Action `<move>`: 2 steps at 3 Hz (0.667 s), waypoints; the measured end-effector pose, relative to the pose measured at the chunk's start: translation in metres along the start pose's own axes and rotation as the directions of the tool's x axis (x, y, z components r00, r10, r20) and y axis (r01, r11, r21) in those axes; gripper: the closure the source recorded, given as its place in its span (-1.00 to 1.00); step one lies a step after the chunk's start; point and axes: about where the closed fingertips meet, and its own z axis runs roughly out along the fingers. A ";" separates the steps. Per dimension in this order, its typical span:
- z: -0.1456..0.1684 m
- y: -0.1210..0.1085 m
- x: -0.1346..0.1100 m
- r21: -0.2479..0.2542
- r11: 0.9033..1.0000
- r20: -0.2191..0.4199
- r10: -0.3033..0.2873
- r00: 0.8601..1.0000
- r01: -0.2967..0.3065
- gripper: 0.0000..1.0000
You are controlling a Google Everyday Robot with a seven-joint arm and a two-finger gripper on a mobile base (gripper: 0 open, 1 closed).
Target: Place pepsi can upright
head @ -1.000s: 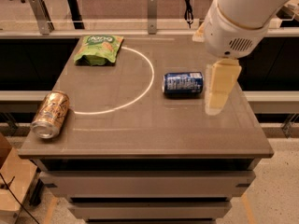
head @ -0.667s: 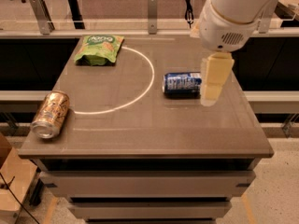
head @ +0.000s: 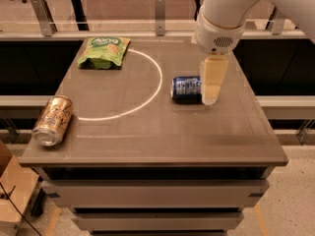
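Note:
The pepsi can [head: 186,89], dark blue with white print, lies on its side on the brown table [head: 147,132], right of the white arc. My gripper [head: 210,95] hangs from the white arm [head: 221,18] with its cream fingers [head: 212,80] pointing down at the can's right end, covering that end from view.
A gold can [head: 53,120] lies on its side at the table's left front edge. A green chip bag [head: 103,52] lies at the back left. A white painted arc [head: 147,90] curves across the tabletop. Rails and posts stand behind the table.
My gripper has moved left and slightly back, from right of the can to its right end. The can, the gold can and the bag have not moved.

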 end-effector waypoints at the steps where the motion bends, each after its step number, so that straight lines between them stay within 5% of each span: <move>1: 0.027 -0.012 -0.001 -0.027 1.000 -0.057 -0.014 0.998 0.012 -1.00; 2: 0.050 -0.021 0.002 -0.039 0.999 -0.107 -0.022 0.994 0.018 -1.00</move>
